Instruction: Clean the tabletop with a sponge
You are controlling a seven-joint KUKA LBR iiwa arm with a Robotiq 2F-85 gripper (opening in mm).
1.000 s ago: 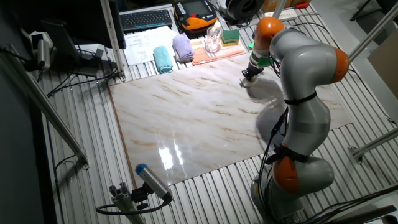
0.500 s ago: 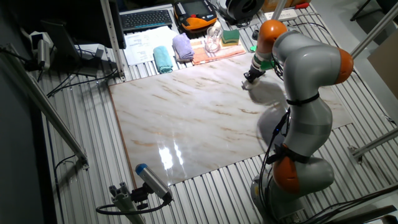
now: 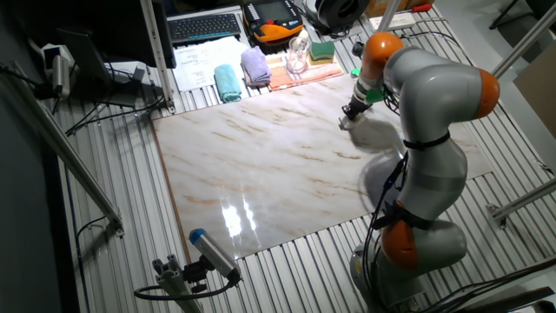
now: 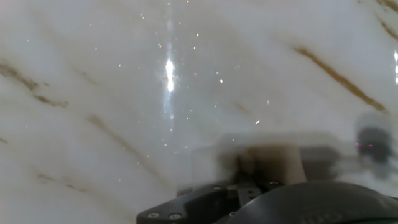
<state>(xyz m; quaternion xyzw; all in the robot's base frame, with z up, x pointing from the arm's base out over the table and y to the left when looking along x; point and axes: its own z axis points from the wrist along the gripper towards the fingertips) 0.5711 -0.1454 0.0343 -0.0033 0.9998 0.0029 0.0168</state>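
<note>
The gripper (image 3: 349, 116) is down at the slab near its far right edge, and in the hand view a pale cream block, the sponge (image 4: 273, 163), sits just ahead of the black gripper body, blurred but apparently pinched between the fingers and pressed flat on the marble; I judge the jaws clamped on it, though the blur hides the fingertips themselves. In the fixed view the sponge is only a small pale patch at the gripper's tip, too small to read clearly. Around it the tabletop (image 3: 261, 165) spreads wide to the left and toward the camera, glossy with brown veins and a bright glare patch near the front edge, so most of the surface seems to lie outside the spot being wiped. To do this step well, the sponge's broad face should keep flat and even contact, with light downward pressure, not tipping onto an edge. Strokes should run in overlapping lanes from this far corner across the slab, turning short of the thin brown rim so the sponge does not catch on the ribbed metal table (image 3: 113, 183). Just beyond the far edge lie a teal cloth (image 3: 228, 83), a lilac cloth (image 3: 255, 64) and a clear glass (image 3: 298, 56); sweeps along that side should stay clear of them.
</note>
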